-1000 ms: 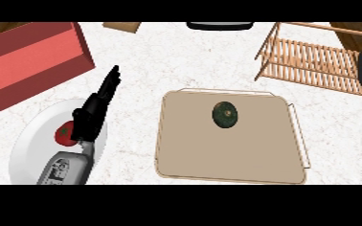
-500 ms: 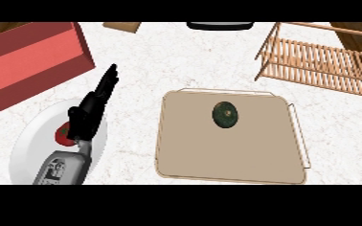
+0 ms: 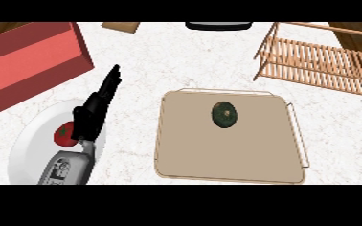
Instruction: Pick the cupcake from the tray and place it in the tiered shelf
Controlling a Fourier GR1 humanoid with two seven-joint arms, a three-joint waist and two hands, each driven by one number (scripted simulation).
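A dark green cupcake sits on the upper middle of the beige tray. The wooden tiered shelf stands at the upper right, beyond the tray's far right corner. My left hand is at the left, above the white plate, with fingers straight and pointing up and away; it is open and holds nothing. It is well left of the tray. My right hand is nowhere in the head view.
A white plate at the lower left holds a red tomato, partly behind my left forearm. A red box fills the upper left. A dark round object and a wooden piece lie at the far edge.
My left hand has drifted slightly, with its fingertips a little further from the red box. Nothing else has moved.
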